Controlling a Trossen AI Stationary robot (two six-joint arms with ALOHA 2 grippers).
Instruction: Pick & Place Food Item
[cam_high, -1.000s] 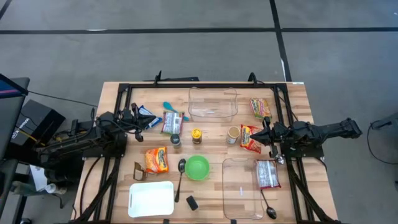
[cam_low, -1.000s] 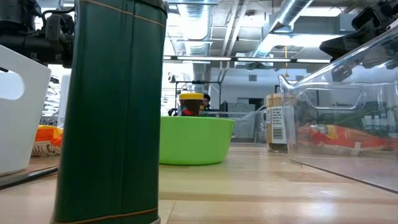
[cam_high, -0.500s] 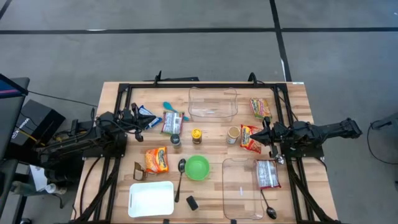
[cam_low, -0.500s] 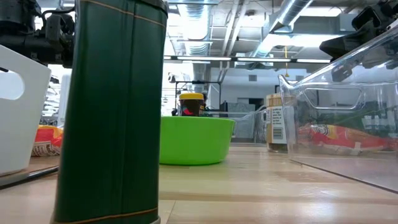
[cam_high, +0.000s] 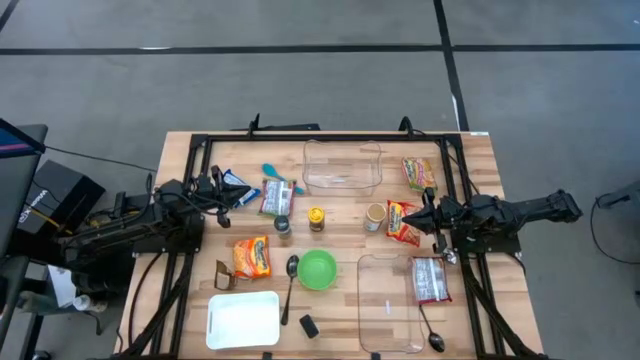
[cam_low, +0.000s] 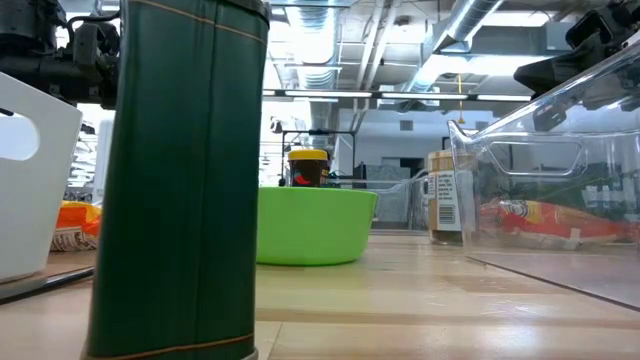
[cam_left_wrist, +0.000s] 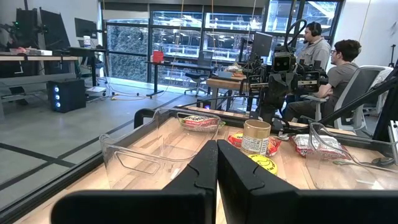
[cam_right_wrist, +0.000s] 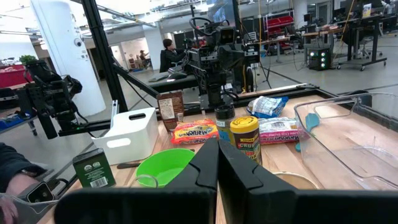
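Well, both arms wait at the table's edges: the left gripper (cam_high: 222, 190) with fingers pressed together near a blue packet (cam_high: 238, 187), the right gripper (cam_high: 425, 215) likewise closed, empty, just beside a red noodle packet (cam_high: 402, 222). Between them stand a yellow-lidded jar (cam_high: 316, 219), a round green bowl (cam_high: 317, 269), two clear plastic tubs (cam_high: 342, 166) and a white tray (cam_high: 243, 320) on slatted wood.

We see two dark, matte arms built of chunky jointed segments. The left arm (cam_high: 150, 225) carries loose black cabling at its nine o'clock end. The right arm (cam_high: 510, 213) tapers toward three o'clock. Each gripper ends in two flat black fingers (cam_left_wrist: 198, 180) with notched inner edges.
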